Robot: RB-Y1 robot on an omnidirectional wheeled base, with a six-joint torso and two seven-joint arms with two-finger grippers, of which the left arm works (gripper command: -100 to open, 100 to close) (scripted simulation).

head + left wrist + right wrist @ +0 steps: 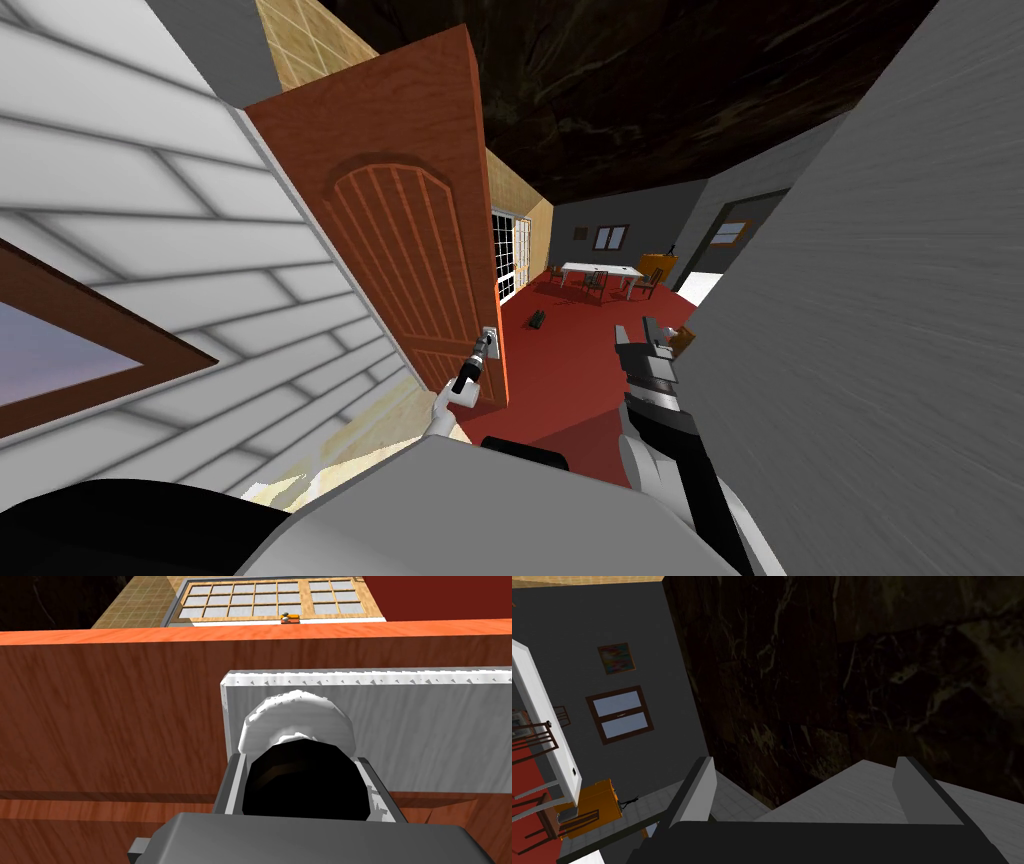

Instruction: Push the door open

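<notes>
While one door stands ajar at my 11 o'clock, long axis upright and its knob edge turned toward me, my left claw is clenched on the single dark knob. The fingers press the knob's sides, in front of one pale plate. That arm reaches straight forward. My right claw is raised at 1 o'clock, released, fingers wide apart. One white table stands far off at 12 o'clock.
</notes>
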